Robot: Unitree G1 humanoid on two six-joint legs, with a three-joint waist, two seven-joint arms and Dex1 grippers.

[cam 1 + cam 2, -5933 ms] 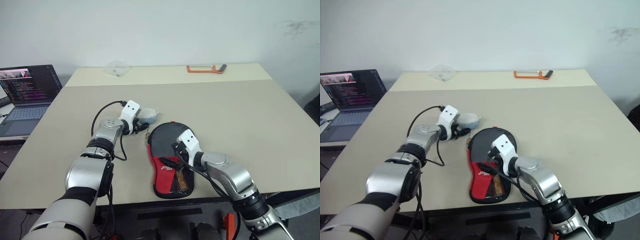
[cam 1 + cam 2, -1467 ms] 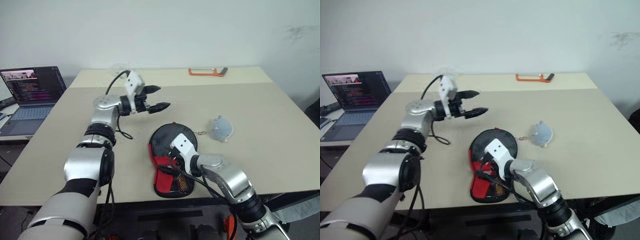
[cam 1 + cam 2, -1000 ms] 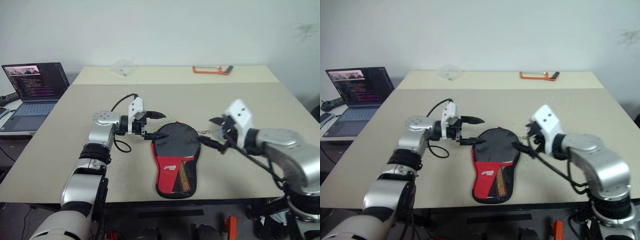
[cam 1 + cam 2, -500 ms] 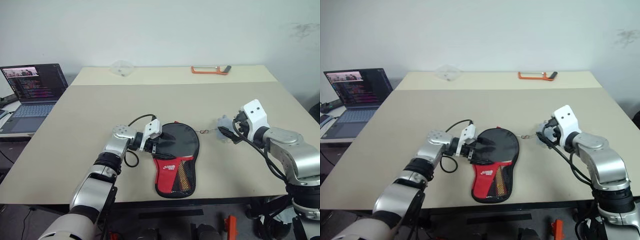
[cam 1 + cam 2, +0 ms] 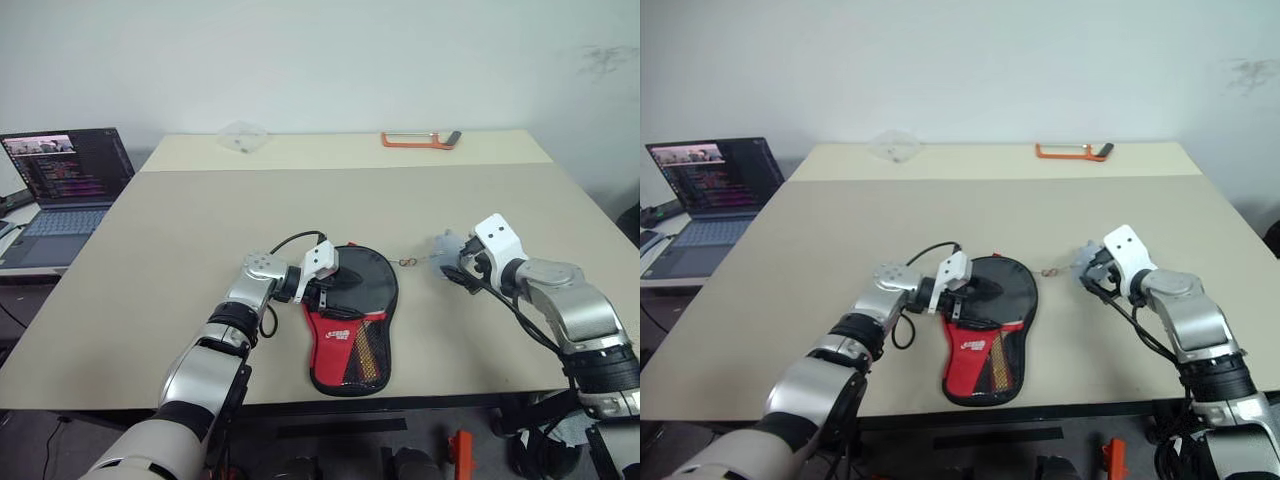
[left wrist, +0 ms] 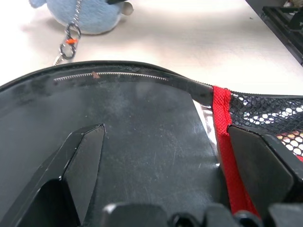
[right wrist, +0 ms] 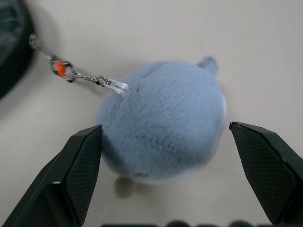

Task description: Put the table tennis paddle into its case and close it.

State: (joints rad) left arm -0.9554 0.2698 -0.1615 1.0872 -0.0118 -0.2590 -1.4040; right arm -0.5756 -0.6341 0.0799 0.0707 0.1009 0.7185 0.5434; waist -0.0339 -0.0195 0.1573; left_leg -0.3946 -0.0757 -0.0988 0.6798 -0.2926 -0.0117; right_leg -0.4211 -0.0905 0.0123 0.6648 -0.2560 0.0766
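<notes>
Both sets of fingers stand wide, nothing held. Left gripper (image 5: 335, 287) sits low over the round head of the paddle-shaped black fabric zip case (image 5: 350, 318), one finger (image 6: 78, 163) over the black panel and the other (image 6: 265, 165) by the red seam and mesh pocket; whether the tips touch the fabric I can't tell. Right gripper (image 5: 1092, 276) straddles the small grey-blue plush keychain charm (image 7: 163, 120), a finger (image 7: 75, 172) on each side and clear of it, chain running from the charm back toward the case's zip line. Change from earlier on: the left arm came down from above the table onto the case head, and the right arm swung out from the case to the plush off its right side. My read: the case looks already zipped around the head, with the tan-and-red wooden handle of the table tennis paddle (image 5: 361, 347) visible through the mesh at the near end, so the paddle is probably inside and this is the closing step, left bracing the case while right goes for the charm as a zip pull. The case lies flat on the beige table (image 5: 200, 220) near its front edge, head under the left fingers, handle end toward the robot. The charm lies just right of the case head, between the right fingers. Risk: the plush is soft, so a pinch may slip.
</notes>
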